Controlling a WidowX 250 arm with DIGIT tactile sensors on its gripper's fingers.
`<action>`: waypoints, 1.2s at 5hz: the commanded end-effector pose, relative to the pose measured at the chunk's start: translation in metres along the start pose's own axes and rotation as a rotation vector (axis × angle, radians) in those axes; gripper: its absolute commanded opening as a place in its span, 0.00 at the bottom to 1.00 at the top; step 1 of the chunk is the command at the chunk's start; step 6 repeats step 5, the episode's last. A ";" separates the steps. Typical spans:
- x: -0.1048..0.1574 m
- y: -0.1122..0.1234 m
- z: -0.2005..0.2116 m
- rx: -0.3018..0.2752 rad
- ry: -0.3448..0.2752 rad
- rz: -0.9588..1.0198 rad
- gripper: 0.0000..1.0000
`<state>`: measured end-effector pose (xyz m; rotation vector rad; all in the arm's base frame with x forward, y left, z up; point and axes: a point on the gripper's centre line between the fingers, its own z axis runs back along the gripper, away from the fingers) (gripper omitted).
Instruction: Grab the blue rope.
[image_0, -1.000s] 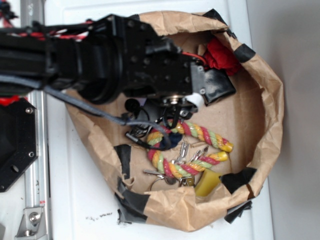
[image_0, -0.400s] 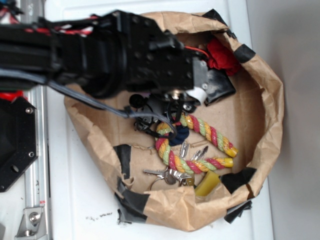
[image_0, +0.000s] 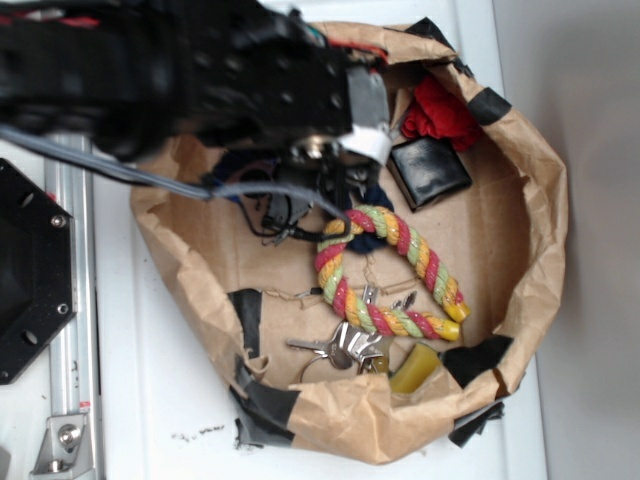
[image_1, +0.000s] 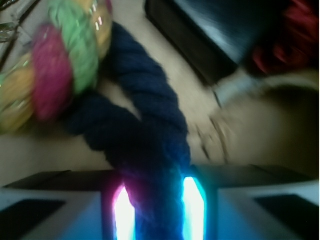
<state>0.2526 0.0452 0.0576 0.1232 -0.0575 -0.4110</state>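
The blue rope (image_1: 150, 130) is a thick navy twisted rope. In the wrist view it runs from between my jaws up toward the striped rope ring (image_1: 65, 65). My gripper (image_1: 152, 210) is shut on the blue rope, with glowing pads on both sides of it. In the exterior view the gripper (image_0: 335, 170) sits under the black arm inside the paper bag (image_0: 530, 200). Only a small dark piece of the blue rope (image_0: 375, 225) shows there, next to the striped ring (image_0: 385, 270).
A black wallet (image_0: 430, 172) and a red fuzzy bundle (image_0: 440, 112) lie at the bag's back right. Keys (image_0: 345, 345) and a yellow object (image_0: 415, 368) lie near the front. Black cables (image_0: 270, 215) hang left of the gripper. Black tape patches the bag rim.
The arm has moved up and away from the bag's middle with the blue rope in the jaws. The striped ring was dragged along and turned; the keys now lie uncovered.
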 end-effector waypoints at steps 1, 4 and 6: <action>0.034 0.008 0.100 0.039 -0.143 0.233 0.00; 0.047 -0.030 0.094 -0.034 -0.078 0.389 0.00; 0.039 -0.038 0.095 -0.086 -0.023 0.429 0.00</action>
